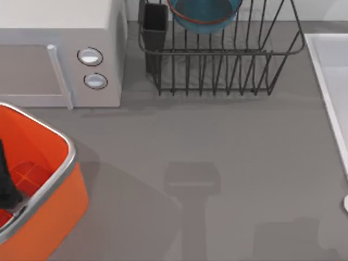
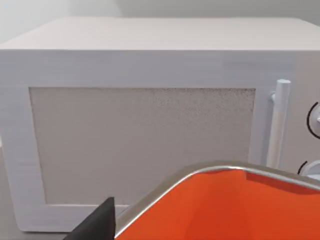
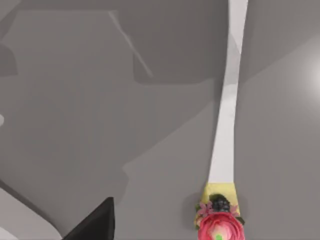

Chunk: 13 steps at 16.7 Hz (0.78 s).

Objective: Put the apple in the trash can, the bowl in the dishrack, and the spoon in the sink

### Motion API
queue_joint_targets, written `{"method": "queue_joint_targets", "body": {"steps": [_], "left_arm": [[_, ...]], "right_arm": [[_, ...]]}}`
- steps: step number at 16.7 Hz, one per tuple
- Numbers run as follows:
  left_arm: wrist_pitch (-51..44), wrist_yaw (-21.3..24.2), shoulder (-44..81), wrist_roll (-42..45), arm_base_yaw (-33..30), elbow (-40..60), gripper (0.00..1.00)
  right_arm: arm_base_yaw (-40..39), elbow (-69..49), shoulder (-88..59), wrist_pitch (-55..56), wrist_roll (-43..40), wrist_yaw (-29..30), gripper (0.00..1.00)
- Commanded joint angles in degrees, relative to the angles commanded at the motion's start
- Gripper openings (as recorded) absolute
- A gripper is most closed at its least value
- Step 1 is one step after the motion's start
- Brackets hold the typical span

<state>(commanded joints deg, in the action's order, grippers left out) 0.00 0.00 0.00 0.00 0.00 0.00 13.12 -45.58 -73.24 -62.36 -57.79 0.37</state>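
The bowl (image 1: 205, 15) sits in the dishrack (image 1: 220, 54) at the far side. The left gripper (image 1: 8, 182) hangs inside the trash can (image 1: 43, 179) at the near left; whether it is open cannot be told. The sink (image 1: 333, 81) lies at the right edge.

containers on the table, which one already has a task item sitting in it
The dishrack: the blue bowl rests among its prongs. The orange trash can shows just its ribbed inside and a dark arm part; the sink basin looks bare.

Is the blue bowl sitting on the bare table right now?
No, the bowl rests among the prongs of the dishrack at the back of the table.
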Motion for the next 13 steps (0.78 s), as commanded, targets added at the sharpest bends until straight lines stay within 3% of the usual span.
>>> {"method": "queue_joint_targets", "body": {"steps": [5, 13], "left_arm": [[0.0, 0.0, 0.0, 0.0, 0.0, 0.0, 1.00], [0.0, 0.0, 0.0, 0.0, 0.0, 0.0, 1.00]], "right_arm": [[-0.2, 2.6, -1.8, 4.2, 0.2, 0.0, 1.00], [-0.1, 14.5, -12.2, 26.8, 0.3, 0.0, 1.00]]}}
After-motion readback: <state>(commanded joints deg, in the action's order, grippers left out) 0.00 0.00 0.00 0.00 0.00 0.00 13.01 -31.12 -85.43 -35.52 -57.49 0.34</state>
